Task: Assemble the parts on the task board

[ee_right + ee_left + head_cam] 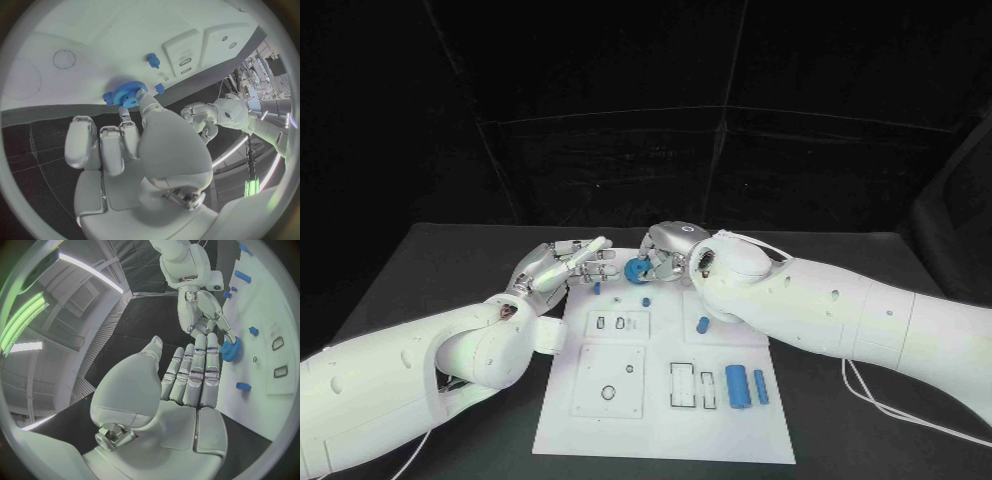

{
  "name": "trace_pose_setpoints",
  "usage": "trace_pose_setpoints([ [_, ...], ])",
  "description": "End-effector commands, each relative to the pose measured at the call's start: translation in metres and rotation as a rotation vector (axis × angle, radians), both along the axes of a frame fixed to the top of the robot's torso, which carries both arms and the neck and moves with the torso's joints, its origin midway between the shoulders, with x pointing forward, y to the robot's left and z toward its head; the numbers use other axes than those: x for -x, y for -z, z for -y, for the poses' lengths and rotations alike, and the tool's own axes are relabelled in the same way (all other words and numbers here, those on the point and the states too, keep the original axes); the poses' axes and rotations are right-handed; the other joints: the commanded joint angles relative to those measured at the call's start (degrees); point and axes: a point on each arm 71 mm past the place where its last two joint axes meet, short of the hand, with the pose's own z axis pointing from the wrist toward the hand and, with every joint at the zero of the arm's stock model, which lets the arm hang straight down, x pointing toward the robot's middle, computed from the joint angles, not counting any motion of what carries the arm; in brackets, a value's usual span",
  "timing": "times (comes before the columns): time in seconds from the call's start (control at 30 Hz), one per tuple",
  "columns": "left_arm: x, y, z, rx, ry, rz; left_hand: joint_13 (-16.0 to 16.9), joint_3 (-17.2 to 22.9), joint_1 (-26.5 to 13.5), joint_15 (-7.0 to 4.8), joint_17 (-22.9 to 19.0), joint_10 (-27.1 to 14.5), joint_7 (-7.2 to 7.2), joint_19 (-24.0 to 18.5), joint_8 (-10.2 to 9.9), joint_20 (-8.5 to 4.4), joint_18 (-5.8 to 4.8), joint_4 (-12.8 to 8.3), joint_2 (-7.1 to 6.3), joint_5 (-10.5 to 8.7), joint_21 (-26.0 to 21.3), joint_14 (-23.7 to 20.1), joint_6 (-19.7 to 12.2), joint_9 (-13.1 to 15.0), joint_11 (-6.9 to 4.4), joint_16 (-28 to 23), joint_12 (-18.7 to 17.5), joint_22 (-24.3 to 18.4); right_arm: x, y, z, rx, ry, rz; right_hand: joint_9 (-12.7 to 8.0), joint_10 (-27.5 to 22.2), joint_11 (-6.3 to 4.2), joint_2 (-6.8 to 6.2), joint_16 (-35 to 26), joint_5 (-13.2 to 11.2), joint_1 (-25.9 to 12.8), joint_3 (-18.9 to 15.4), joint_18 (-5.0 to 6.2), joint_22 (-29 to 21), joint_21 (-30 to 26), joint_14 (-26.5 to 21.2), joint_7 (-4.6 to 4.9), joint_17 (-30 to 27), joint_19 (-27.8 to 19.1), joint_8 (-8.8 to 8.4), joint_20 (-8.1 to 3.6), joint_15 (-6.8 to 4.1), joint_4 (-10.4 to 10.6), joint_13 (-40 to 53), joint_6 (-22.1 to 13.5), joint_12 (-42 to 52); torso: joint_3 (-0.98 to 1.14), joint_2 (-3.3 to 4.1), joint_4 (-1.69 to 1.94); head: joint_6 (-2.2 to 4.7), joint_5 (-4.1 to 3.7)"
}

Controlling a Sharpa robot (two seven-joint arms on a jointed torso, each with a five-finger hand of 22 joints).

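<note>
Reaching in from about eight o'clock, the left hand [560,263] hovers at the far-left corner of the task board [589,420]; its fingers [200,370] lie straight, side by side, thumb apart, holding nothing, and their tips stop just short of a blue gear [638,269]; the gear sits at the board's far edge, near twelve o'clock, pinched between the fingertips of the right hand [678,245], which comes in from about three o'clock; from that wrist the gear [128,93] shows toothed and held just above the white surface, the remaining fingers curled beneath; two small blue pegs [597,288] stand near the far edge, just beside the gear; further right a short blue piece [704,324] lies at the middle of the board; toward four o'clock a thick blue cylinder [736,386] and a thinner blue bar [760,386] lie side by side.
</note>
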Motion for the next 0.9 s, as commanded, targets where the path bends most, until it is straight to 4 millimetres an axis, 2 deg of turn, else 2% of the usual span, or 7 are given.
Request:
trace_pose_setpoints([
  [0.03,-0.0002,-0.0025,0.0008,0.005,0.005,0.018,-0.08,-0.05,-0.02,-0.08,0.05,-0.19,0.47,-0.12,-0.25,0.47,0.69,-0.38,0.46,0.29,-0.17,-0.51,-0.41,-0.03,0.01,-0.34,-0.28,-0.09,-0.0003,0.0004,-0.0013,0.028,-0.001,-0.001,0.06,-0.41,0.24,-0.14,0.05,-0.58,-0.82,0.38,-0.76,0.02,0.17,3.86,0.01,3.58,0.25,-0.60,0.10,0.06,0.06,1.86,0.30,-0.57,0.02,-0.01,-0.09,-0.14,0.03],
  [0.27,-0.0003,-0.0026,0.0007,0.005,0.005,0.018,-0.08,-0.05,-0.02,-0.08,0.05,-0.19,0.47,-0.12,-0.25,0.47,0.69,-0.38,0.46,0.29,-0.17,-0.51,-0.41,-0.03,0.01,-0.34,-0.28,-0.09,-0.0007,0.0018,-0.0022,0.038,0.002,-0.006,-0.12,-1.50,0.79,-1.26,0.10,-2.31,-2.44,-0.09,-0.73,-0.23,0.02,3.90,0.60,3.84,0.04,-2.25,0.48,0.52,0.56,0.37,-1.63,-2.35,0.02,-0.06,-0.08,-0.27,0.07],
  [0.37,-0.0004,-0.0026,0.0006,0.004,0.005,0.018,-0.08,-0.05,-0.02,-0.08,0.05,-0.19,0.47,-0.12,-0.25,0.47,0.69,-0.38,0.46,0.29,-0.17,-0.51,-0.41,-0.03,0.01,-0.34,-0.28,-0.09,-0.0012,0.0022,-0.0020,0.041,0.006,-0.007,-0.09,-2.88,1.38,-2.26,0.17,-2.17,-4.69,-1.58,-0.68,-0.44,-0.10,3.93,1.19,4.12,-0.15,-3.90,0.98,1.03,1.81,-1.51,-4.05,-4.50,0.05,-0.07,-0.08,-0.28,0.08],
  [0.47,-0.0004,-0.0026,0.0005,0.004,0.005,0.017,-0.08,-0.05,-0.02,-0.08,0.05,-0.19,0.47,-0.12,-0.25,0.47,0.69,-0.38,0.46,0.29,-0.17,-0.51,-0.41,-0.03,0.01,-0.34,-0.28,-0.09,-0.0016,0.0025,-0.0018,0.042,0.010,-0.008,-0.08,-3.62,1.85,-2.70,0.28,-2.71,-6.10,-2.66,-0.65,-0.56,-0.18,3.98,1.70,4.46,-0.26,-4.99,1.36,1.44,3.04,-2.47,-5.64,-5.60,0.05,-0.09,-0.08,-0.31,0.05],
  [0.67,-0.0005,-0.0026,0.0005,0.004,0.006,0.017,-0.07,-0.06,-0.03,-0.07,0.07,-0.21,0.47,-0.12,-0.24,0.48,0.69,-0.40,0.48,0.28,-0.19,-0.54,-0.42,-0.02,0.02,-0.37,-0.26,-0.11,-0.0015,0.0034,-0.0026,0.045,0.002,-0.019,0.09,-4.15,2.28,-3.07,0.40,-2.39,-8.00,-4.53,-0.62,-0.65,-0.22,4.02,2.09,4.83,-0.36,-5.48,1.81,1.86,5.57,-3.13,-6.36,-6.35,0.08,-0.09,-0.14,-0.36,0.09],
  [0.77,-0.0006,-0.0025,0.0005,0.004,0.006,0.016,-0.07,-0.06,-0.03,-0.07,0.07,-0.21,0.47,-0.12,-0.24,0.48,0.69,-0.40,0.48,0.28,-0.19,-0.54,-0.42,-0.02,0.02,-0.37,-0.26,-0.11,-0.0013,0.0043,-0.0030,0.046,-0.005,-0.030,0.19,-4.06,2.35,-2.81,0.44,-0.74,-9.44,-6.07,-0.61,-0.59,-0.20,4.03,2.14,4.97,-0.36,-5.44,1.94,1.95,7.41,-2.97,-6.27,-6.17,0.09,-0.08,-0.16,-0.40,0.09],
  [0.9,-0.0007,-0.0025,0.0003,0.003,0.006,0.015,-0.07,-0.06,-0.03,-0.07,0.07,-0.21,0.47,-0.12,-0.24,0.48,0.69,-0.40,0.48,0.28,-0.19,-0.54,-0.42,-0.02,0.02,-0.37,-0.26,-0.11,-0.0013,0.0042,-0.0018,0.041,-0.007,-0.031,0.27,-3.97,2.32,-2.52,0.44,-0.35,-9.38,-6.43,-0.62,-0.56,-0.18,4.02,2.09,4.98,-0.35,-5.31,1.95,1.94,7.72,-2.82,-5.99,-6.00,0.07,-0.10,-0.13,-0.43,0.08],
])
